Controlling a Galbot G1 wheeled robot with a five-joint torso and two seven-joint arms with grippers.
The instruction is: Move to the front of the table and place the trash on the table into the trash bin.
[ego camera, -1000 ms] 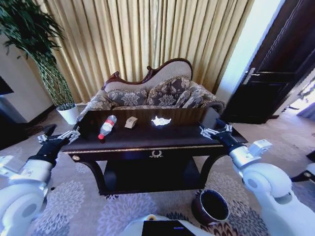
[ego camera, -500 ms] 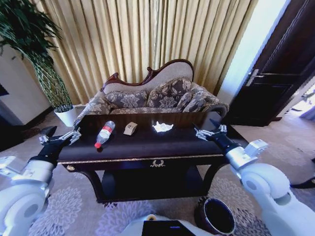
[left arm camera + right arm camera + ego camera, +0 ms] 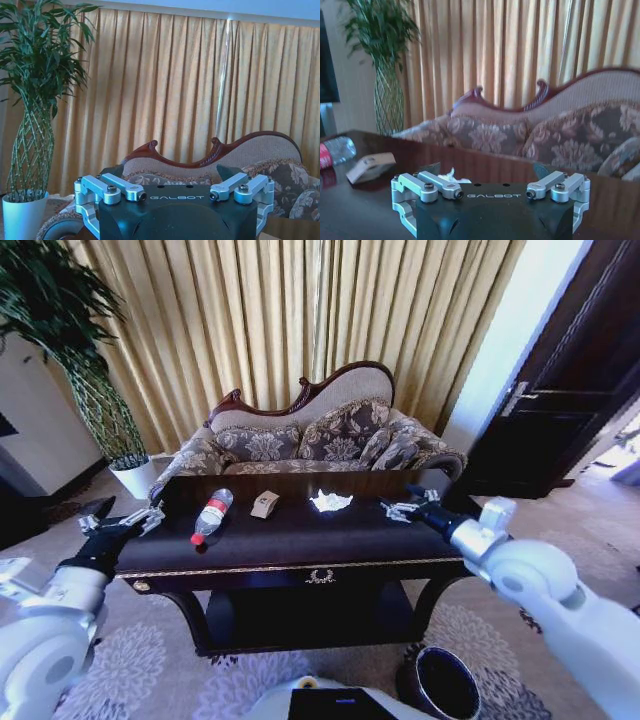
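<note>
**Robot reaches over the bench, litter untouched**

The right pincer (image 3: 402, 508) hovers spread wide and empty above the right end of the dark bench (image 3: 300, 540), with the crumpled white tissue (image 3: 331, 501) just beside it at its 9 o'clock in the head view. In the right wrist view the pincer (image 3: 490, 172) faces that tissue (image 3: 454, 175), with the tan paper scrap (image 3: 370, 167) and the plastic bottle (image 3: 335, 152) farther along the glossy top. The left pincer (image 3: 122, 520) waits open and empty off the bench's left end, the bottle (image 3: 210, 516) near it at 3 o'clock; the left wrist view has it (image 3: 175, 192) pointing at the sofa (image 3: 260, 160) and curtain.

All three pieces lie in a row along the back half of the bench: the clear bottle on its side, red cap toward the front edge, red-and-white label around its middle; the scrap (image 3: 264, 503) between it and the tissue, each apart from the next. The trash bin (image 3: 440, 685), round and dark with a black inside, stands on the carpet at 5 o'clock from the bench.

Risks from here: the tissue is light and flat, so fingers closing too high may pinch air or nudge it away. The bottle could roll on the polished surface if touched off-centre. The bin sits low and close to the bench leg, so a release made too early could drop litter on the carpet.
</note>
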